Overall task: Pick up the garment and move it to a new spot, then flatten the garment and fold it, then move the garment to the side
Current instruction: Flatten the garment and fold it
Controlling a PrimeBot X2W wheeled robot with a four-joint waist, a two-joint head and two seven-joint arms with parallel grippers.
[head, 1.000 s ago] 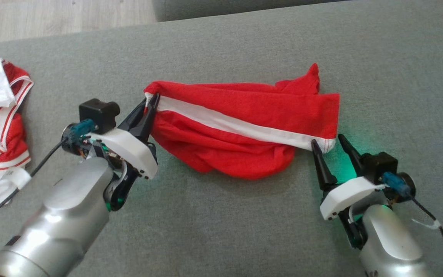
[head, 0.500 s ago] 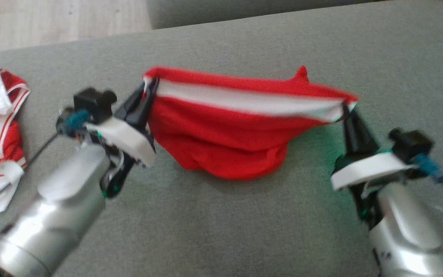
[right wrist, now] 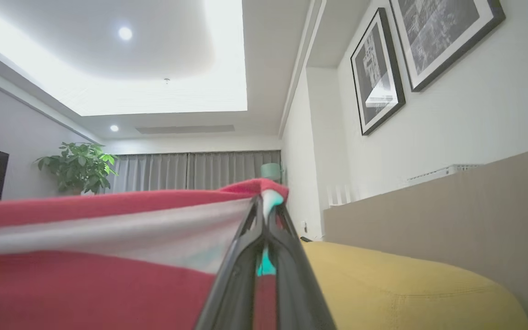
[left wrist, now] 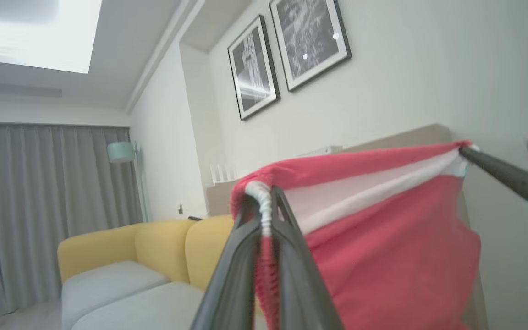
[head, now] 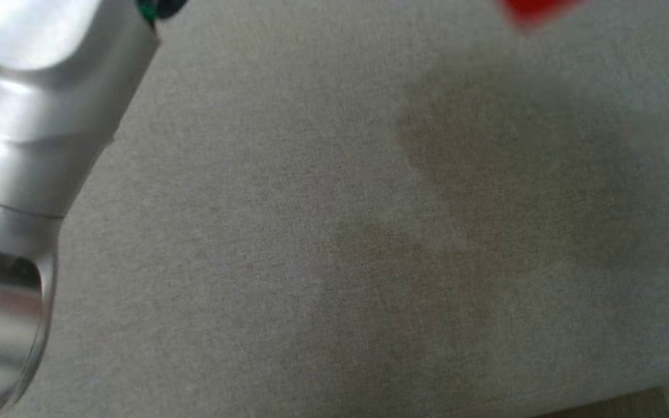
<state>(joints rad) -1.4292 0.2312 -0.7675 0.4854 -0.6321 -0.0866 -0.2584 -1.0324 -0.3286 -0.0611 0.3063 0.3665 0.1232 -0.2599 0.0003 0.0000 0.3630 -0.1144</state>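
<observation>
The garment (left wrist: 383,247) is red with a white band along its top edge, and it hangs stretched in the air between my two grippers. My left gripper (left wrist: 264,197) is shut on one end of the white band. My right gripper (right wrist: 268,201) is shut on the other end; its dark finger (left wrist: 497,170) also shows at the right of the left wrist view. In the head view a blurred scrap of the red garment (head: 535,10) hangs at the top edge above the grey cushion (head: 334,232), where its shadow lies, and a silver forearm (head: 27,116) fills the left side.
The grey cushion ends at its near edge (head: 601,395), with floor beyond it at the lower right. A yellow sofa (left wrist: 131,243) with grey seats, framed pictures (left wrist: 291,50) on the wall, grey curtains and a potted plant (right wrist: 78,174) stand in the room.
My right gripper has shut on the garment's white-banded corner. Both arms have lifted the garment off the cushion, stretched between them. The head camera has tilted down towards the cushion's near edge.
</observation>
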